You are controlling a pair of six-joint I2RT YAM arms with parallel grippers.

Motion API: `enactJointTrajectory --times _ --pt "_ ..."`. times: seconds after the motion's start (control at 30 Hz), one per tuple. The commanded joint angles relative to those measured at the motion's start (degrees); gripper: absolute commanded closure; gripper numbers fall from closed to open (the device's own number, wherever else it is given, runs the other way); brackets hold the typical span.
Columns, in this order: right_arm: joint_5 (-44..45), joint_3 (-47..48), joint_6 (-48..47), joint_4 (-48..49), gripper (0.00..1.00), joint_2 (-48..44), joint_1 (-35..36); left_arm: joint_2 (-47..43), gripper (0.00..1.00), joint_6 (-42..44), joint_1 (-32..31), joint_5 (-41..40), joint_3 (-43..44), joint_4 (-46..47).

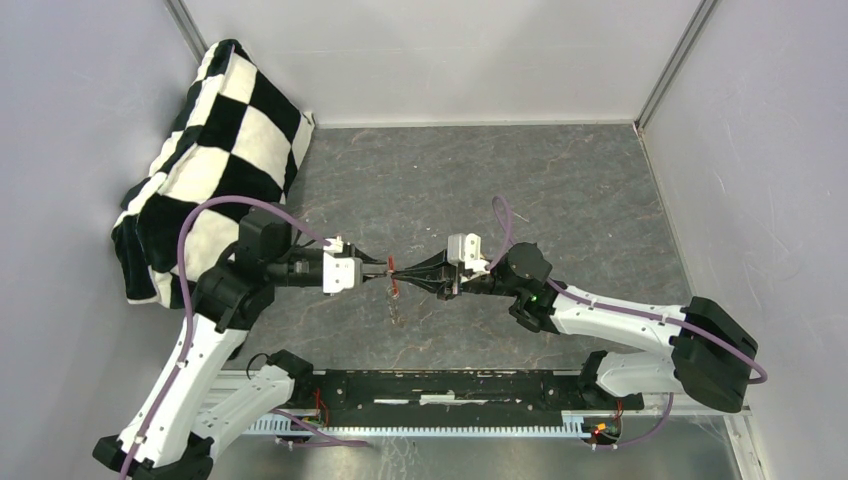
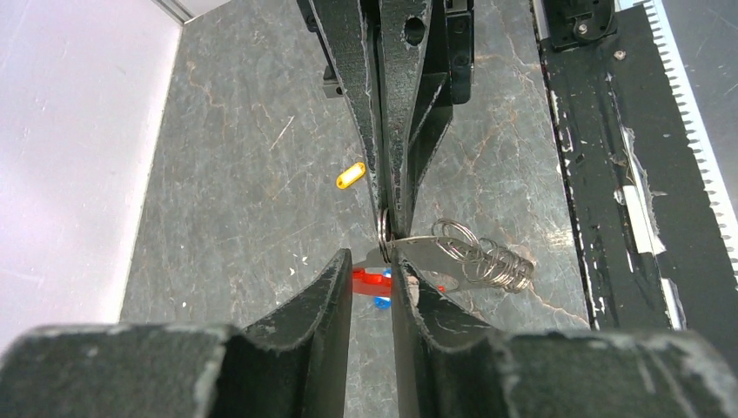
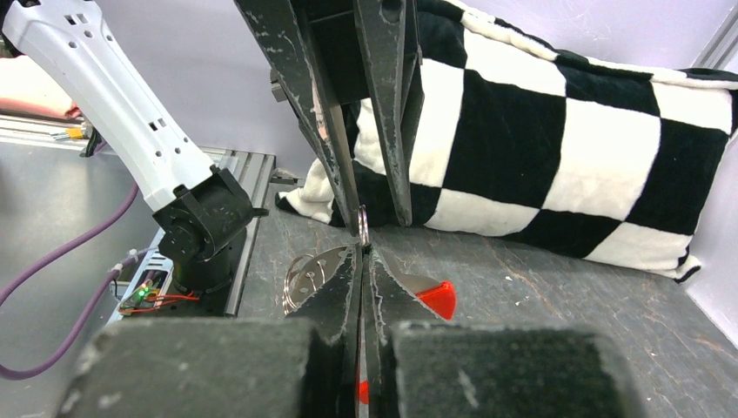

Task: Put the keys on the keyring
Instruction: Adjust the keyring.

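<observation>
a dark grey, marbled tabletop [image 1: 560, 190] sits inside pale walls [image 1: 440, 50] with metal posts in the far corners. a black-and-white chequered cushion [image 1: 220, 140] leans in the far left corner, and a black rail [image 1: 450, 388] runs along the near edge between the arm bases.

the two arms meet tip to tip above the middle of the table. the keyring [image 1: 392, 267] hangs in the air between them, off the surface. from above it is edge-on, a short red sliver. its long axis runs near-to-far, crosswise to the line of the grippers. in the left wrist view it shows beyond the gap between the left fingers [image 2: 335, 296].

the left gripper [image 1: 384, 266] has its jaws a little apart with nothing in the gap.

the right gripper [image 1: 401, 272] is closed tight, pinching a thin metal ring [image 2: 384, 228] at its tips. from that ring the keys [image 2: 428, 254] reach out sideways as a flat grey blade, ending in a cluster of split rings [image 2: 492, 263]. a blue cap [image 2: 381, 302] shows just beside the red. a yellow cap [image 2: 350, 175] lies alone on the table.
</observation>
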Motion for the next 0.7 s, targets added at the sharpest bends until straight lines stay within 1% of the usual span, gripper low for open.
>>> enactJointTrajectory --times 0.0,0.13,0.27,0.37,0.5,0.6,0.67 --pt "-0.92 1.2 0.82 3.3 0.99 0.35 -0.17 -0.05 0.72 -3.4 -0.08 1.46 0.16 2.0" --pt "-0.4 1.2 0.91 3.66 1.0 0.02 -0.2 0.79 0.73 -0.24 -0.1 2.16 0.42 -2.44" --pt "-0.35 1.2 0.91 3.92 0.99 -0.23 -0.2 1.49 0.7 1.72 -0.08 1.57 0.39 -5.12" --pt "-0.6 1.28 0.91 4.03 1.0 -0.12 -0.22 1.45 0.69 0.82 -0.09 1.25 0.03 -3.42" --pt "-0.83 1.37 0.91 4.03 1.0 0.25 -0.19 0.57 0.72 -2.81 -0.11 0.62 -0.65 1.83" --pt "-1.0 1.51 0.91 3.94 1.0 0.38 -0.24 0.51 0.73 -3.6 -0.08 1.06 -0.56 2.62" --pt "-1.06 1.62 0.91 3.94 1.0 0.48 -0.25 0.6 0.76 -4.07 -0.08 1.39 -0.46 2.63"
